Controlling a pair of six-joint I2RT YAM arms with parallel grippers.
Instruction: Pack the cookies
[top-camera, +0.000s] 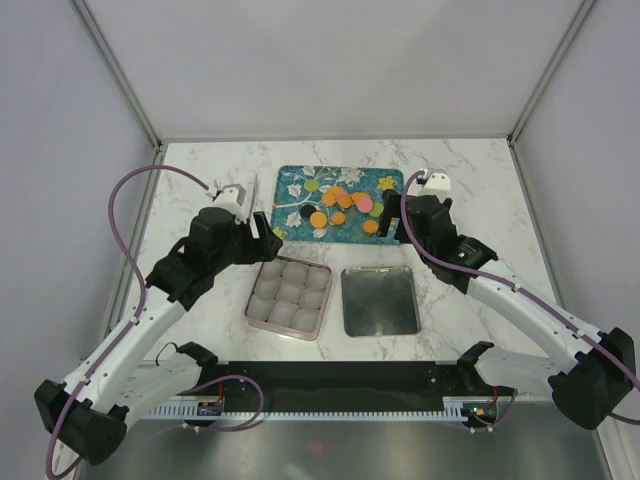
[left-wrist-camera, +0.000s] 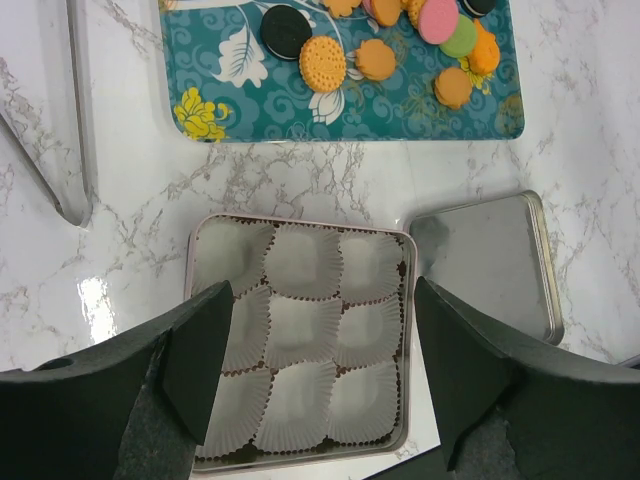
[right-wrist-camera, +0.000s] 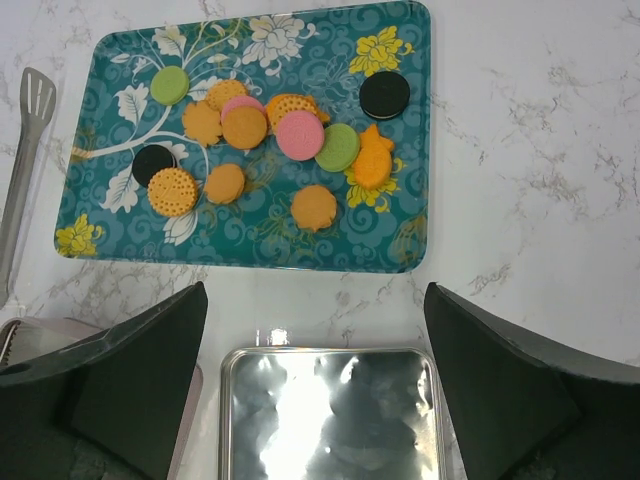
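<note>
the scene is lit brightly and evenly from above. only faint, soft shadows are cast beneath the arms. white glare is thrown on the metal lid and on the marble table. the cookies are rendered sharp; the near fingers are slightly blurred.

White arms — black grippers; purple cables.

Cookies: all lie flat and loose on the teal tray, most bunched near its middle. The majority are orange, some round and ridged, some flower-edged. Two pink cookies rest overlapping orange neighbours. One light green cookie touches a pink one; another sits apart. One black cookie and a second lie at opposite sides.
</note>
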